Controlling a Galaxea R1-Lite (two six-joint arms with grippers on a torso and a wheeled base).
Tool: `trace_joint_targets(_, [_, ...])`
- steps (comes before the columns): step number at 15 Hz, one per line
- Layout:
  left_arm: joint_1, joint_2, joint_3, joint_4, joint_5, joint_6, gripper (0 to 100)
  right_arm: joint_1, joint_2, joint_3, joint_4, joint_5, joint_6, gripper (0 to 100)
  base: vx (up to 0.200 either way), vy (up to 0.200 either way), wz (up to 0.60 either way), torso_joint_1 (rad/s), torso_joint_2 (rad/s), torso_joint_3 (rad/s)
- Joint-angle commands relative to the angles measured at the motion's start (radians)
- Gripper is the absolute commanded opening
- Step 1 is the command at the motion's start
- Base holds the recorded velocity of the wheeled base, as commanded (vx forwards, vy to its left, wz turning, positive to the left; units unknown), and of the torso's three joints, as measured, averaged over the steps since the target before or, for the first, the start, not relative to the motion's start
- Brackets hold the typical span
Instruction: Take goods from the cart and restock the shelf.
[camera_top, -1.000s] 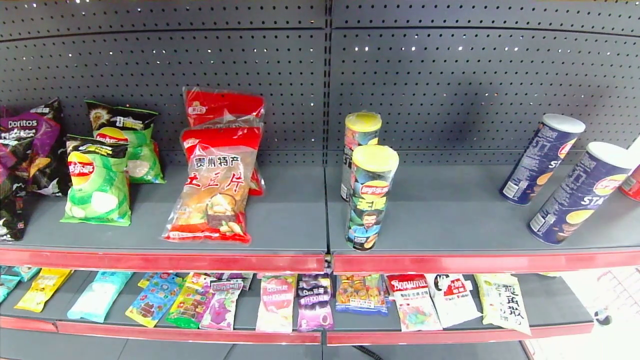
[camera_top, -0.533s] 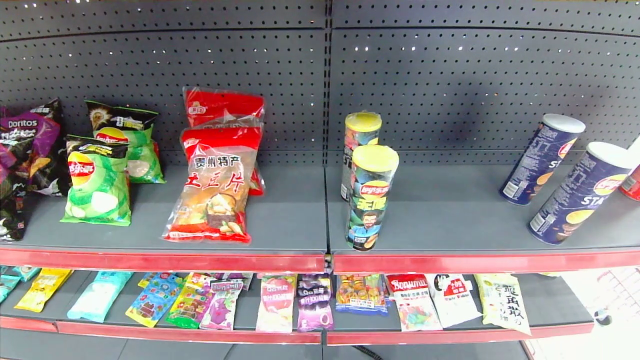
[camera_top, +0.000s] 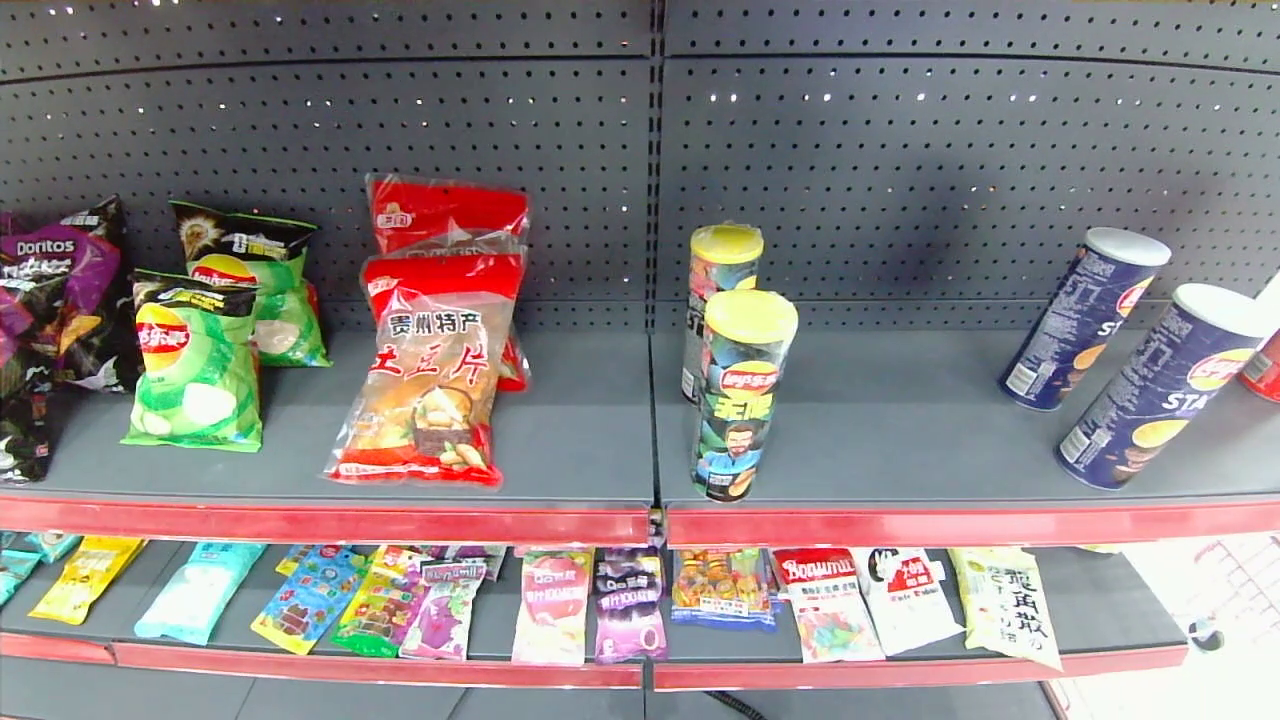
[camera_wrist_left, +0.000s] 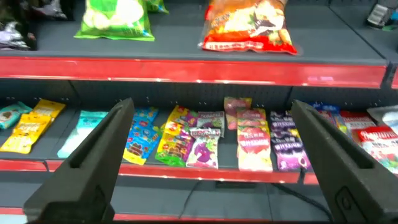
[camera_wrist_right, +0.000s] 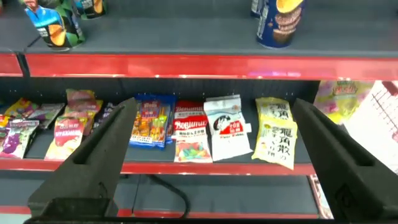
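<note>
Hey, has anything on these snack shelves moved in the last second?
Nothing visibly changed. The green chip bags, red potato chip bags, yellow-lidded cans and blue cans sit where they were on the upper shelf.

— Where are we standing?
— We are in a shop, in a snack aisle. Before us is a dark grey metal display shelf (camera_top: 580, 440) with a perforated back panel (camera_top: 900, 180) and a red price rail (camera_top: 330, 522) along its front edge.
— What tells us goods are sold here?
— We see stock grouped by kind: green crisp bags (camera_top: 195, 370), red potato-slice bags (camera_top: 430, 380), yellow-lidded crisp tubes (camera_top: 745, 400) and blue crisp tubes (camera_top: 1150, 390). On the lower shelf (camera_top: 1110, 595), sweet packets (camera_top: 550, 605) lie side by side.
</note>
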Motion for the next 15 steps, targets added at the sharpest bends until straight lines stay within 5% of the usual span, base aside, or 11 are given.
trace_joint_targets(1, [0.004,-0.014,0.0,0.002,-0.001,-0.001,100,-0.001,-0.013,0.0,0.0,-0.005,0.003,100,0.0,0.0,0.0,0.0,0.0,0.0])
trace_joint_targets(3, [0.004,-0.014,0.0,0.0,0.001,-0.001,100,-0.001,-0.013,0.0,0.0,-0.003,0.001,100,0.0,0.0,0.0,0.0,0.0,0.0])
trace_joint_targets(15, [0.004,-0.014,0.001,0.002,-0.001,-0.001,100,-0.001,-0.013,0.0,0.0,-0.001,0.001,100,0.0,-0.2,0.0,0.004,0.0,0.001])
